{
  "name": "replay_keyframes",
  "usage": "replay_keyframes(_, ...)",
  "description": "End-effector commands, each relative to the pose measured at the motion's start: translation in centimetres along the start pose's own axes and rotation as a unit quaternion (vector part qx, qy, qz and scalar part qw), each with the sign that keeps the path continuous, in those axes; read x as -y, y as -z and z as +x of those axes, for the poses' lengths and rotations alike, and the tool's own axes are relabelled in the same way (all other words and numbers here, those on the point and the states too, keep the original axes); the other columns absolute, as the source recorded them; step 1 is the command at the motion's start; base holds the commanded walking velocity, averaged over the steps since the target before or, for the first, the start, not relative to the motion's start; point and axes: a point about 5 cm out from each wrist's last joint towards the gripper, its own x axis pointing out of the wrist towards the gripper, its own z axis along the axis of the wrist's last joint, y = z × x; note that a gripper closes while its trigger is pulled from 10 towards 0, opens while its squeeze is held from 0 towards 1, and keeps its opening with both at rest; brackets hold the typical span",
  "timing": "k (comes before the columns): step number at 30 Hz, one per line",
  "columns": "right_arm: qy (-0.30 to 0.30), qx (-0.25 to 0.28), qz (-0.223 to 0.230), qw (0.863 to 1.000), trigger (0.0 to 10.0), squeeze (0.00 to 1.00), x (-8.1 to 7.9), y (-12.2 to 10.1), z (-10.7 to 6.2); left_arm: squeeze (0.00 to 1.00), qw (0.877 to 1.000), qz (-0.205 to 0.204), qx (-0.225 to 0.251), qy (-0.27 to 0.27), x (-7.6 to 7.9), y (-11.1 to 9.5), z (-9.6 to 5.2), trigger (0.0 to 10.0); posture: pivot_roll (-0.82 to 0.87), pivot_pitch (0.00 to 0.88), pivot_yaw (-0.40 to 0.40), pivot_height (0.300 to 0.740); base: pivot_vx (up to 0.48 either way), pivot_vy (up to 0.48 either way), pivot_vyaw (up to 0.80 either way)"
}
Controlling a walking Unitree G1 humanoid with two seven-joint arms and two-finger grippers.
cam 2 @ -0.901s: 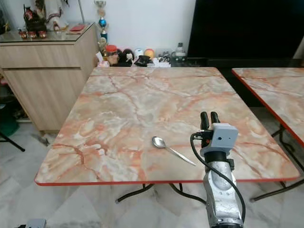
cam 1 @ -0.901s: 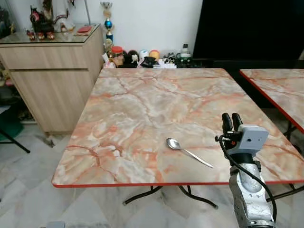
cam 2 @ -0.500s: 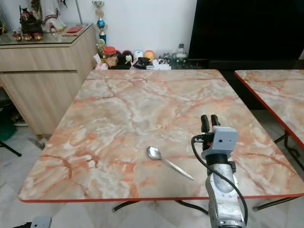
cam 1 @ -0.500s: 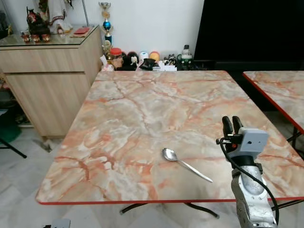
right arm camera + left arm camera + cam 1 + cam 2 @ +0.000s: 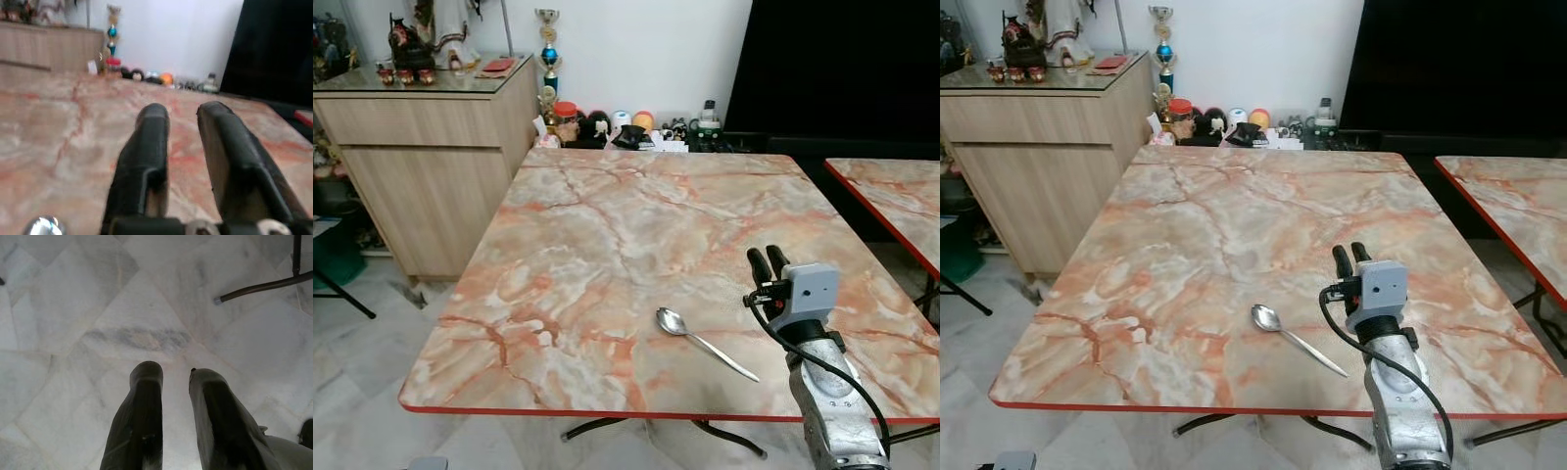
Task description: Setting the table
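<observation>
Reading no writing anywhere; the clutter by the wall is too small to identify. My right gripper (image 5: 765, 262) hovers over the marble table (image 5: 607, 225), fingers slightly parted, empty. The spoon (image 5: 704, 343) lies just beside it near the front edge, bowl pointing far-left, handle near-right. My left gripper (image 5: 176, 382) hangs above floor tiles, slightly parted, empty.

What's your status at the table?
Right claw open, raised beside spoon. Left claw open, hanging over floor. Spoon flat on marble table, nothing blocking it.

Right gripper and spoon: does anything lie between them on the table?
Nothing: the left eye view shows bare marble tabletop between the right gripper and the spoon.
</observation>
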Motion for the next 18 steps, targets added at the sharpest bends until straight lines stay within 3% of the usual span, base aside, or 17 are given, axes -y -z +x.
replay_keyframes(1, -0.033, -0.055, -0.004, 0.998, 10.0, 1.0, -0.2, 1.7, -0.4, 0.0, 1.0, -0.001, -0.011, 0.001, 0.0, 0.4, -0.1, 10.0, 0.02, 0.0, -0.003, 0.74, 0.0, 0.0, 0.0)
replay_keyframes(4, -0.099, -0.111, -0.027, 0.988, 10.0, 1.0, -0.5, 3.7, -1.2, 0.0, 1.0, -0.001, -0.013, 0.003, 0.1, 0.5, -0.1, 10.0, 0.02, 0.0, 0.0, 0.74, 0.0, 0.0, 0.0)
replay_keyframes(6, -0.133, -0.132, -0.011, 0.982, 10.0, 1.0, -1.0, 4.4, -1.4, 0.0, 1.0, 0.0, -0.016, 0.004, 0.2, 0.5, -0.1, 10.0, 0.02, 0.0, 0.002, 0.74, 0.0, 0.0, 0.0)
replay_keyframes(10, -0.164, -0.143, 0.016, 0.976, 10.0, 1.0, -1.3, 4.9, -1.2, 0.0, 1.0, 0.002, -0.018, 0.006, 0.2, 0.5, -0.1, 10.0, 0.02, 0.0, 0.005, 0.74, 0.0, 0.0, 0.0)
replay_keyframes(12, -0.214, -0.158, 0.02, 0.964, 10.0, 1.0, -1.7, 5.2, -0.8, 0.0, 1.0, 0.002, -0.017, 0.006, 0.1, 0.5, 0.0, 10.0, 0.03, 0.0, 0.007, 0.74, 0.0, 0.0, 0.0)
replay_keyframes(18, -0.256, -0.144, 0.046, 0.955, 10.0, 1.0, -1.9, 4.6, 0.1, 0.0, 1.0, 0.0, -0.016, 0.005, -0.1, 0.4, 0.0, 10.0, 0.04, 0.0, 0.009, 0.74, 0.0, 0.0, 0.0)
